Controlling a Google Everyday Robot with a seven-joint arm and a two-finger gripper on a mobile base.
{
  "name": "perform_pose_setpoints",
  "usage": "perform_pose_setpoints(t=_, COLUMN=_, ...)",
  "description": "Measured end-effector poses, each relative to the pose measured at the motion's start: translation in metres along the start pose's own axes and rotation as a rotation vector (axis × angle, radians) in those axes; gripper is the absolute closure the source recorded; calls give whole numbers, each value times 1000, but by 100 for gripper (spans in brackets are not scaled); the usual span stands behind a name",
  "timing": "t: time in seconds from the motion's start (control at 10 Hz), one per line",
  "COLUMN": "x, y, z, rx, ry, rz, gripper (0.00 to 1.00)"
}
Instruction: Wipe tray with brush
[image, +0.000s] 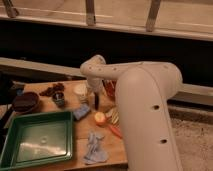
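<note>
The green tray (41, 116) lies empty at the table's front left. My gripper (95, 100) hangs from the white arm (145, 95) over the middle of the table, above the blue sponge (81, 112) and to the right of the tray. It stands open and I see nothing in it. I cannot pick out the brush for sure. A thin dark bar (6, 118) slants past the tray's far left corner, and I cannot tell whether that is it.
A dark brown bowl (26, 102) sits behind the tray. A white cup (80, 91), a small tin (59, 99), an orange fruit (101, 118), a red bowl (110, 90) and a pale blue cloth (94, 147) crowd the table. A railing runs behind.
</note>
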Motion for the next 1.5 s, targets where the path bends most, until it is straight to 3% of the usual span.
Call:
perform_pose_setpoints(t=0.7, x=-37, y=-25, z=37, rx=46, ry=-18, rz=39, gripper=22)
perform_pose_setpoints(t=0.9, x=-49, y=-31, z=40, rx=46, ry=-49, rz=57, gripper=22)
perform_pose_setpoints(t=1.5, x=-49, y=-33, z=40, rx=49, ry=-48, rz=60, gripper=22)
